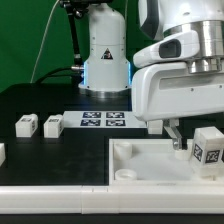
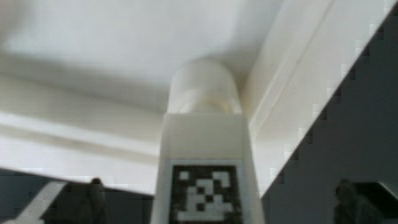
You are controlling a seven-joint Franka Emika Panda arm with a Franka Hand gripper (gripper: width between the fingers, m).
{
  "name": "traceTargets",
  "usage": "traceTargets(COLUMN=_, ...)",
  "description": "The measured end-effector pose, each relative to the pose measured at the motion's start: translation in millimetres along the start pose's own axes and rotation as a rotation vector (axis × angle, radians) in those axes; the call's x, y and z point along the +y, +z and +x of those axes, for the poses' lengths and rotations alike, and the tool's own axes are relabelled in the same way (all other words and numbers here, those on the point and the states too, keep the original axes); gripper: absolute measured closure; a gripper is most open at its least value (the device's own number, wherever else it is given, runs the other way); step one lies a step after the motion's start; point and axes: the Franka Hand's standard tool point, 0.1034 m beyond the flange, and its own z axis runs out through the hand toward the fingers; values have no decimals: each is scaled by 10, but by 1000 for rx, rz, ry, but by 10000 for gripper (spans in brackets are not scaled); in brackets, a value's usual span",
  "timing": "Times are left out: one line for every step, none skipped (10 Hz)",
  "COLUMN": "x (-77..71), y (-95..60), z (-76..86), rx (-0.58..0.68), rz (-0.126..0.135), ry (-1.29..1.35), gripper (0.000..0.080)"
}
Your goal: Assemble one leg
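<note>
The claw (image 1: pixel 176 138) hangs low over the white panel (image 1: pixel 130 160), its fingers spread wide and gripping nothing. In the exterior view one leg (image 1: pixel 208 146) stands upright on the panel at about three o'clock, just beside the claw, its marker tag facing the camera. In the wrist view this leg (image 2: pixel 208 150) rises between the dark fingertips (image 2: pixel 82 200), apart from both. Two more small white legs (image 1: pixel 27 125) lie on the black worktop (image 1: pixel 40 100) at nine o'clock, near the marker board (image 1: pixel 103 121).
</note>
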Motion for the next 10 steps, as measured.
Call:
traceTargets(x=-3, y=-13, z=-3, rx=-78, rz=15, ry=-2, gripper=150)
traceTargets(x=3, y=-18, z=-15, rx=-160, rz=31, ry=0, gripper=150)
traceTargets(x=20, y=-29, z=19, rx=-228, rz=46, ry=2, gripper=150)
traceTargets(x=-2, y=-46, z=-22, rx=-327, rz=62, ry=4, gripper=150)
traceTargets(x=6, y=-67, z=45, rx=-363, rz=67, ry=0, gripper=150)
traceTargets(x=23, y=-90, z=115, rx=-341, rz=63, ry=1, gripper=150)
traceTargets(x=18, y=-110, z=134, rx=-334, rz=62, ry=0, gripper=150)
traceTargets(x=25, y=-106, z=139, rx=-332, rz=61, ry=-2, gripper=150)
traceTargets(x=33, y=-104, z=141, rx=-330, rz=61, ry=-1, gripper=150)
traceTargets(x=34, y=-104, z=146, rx=-328, rz=61, ry=-1, gripper=150)
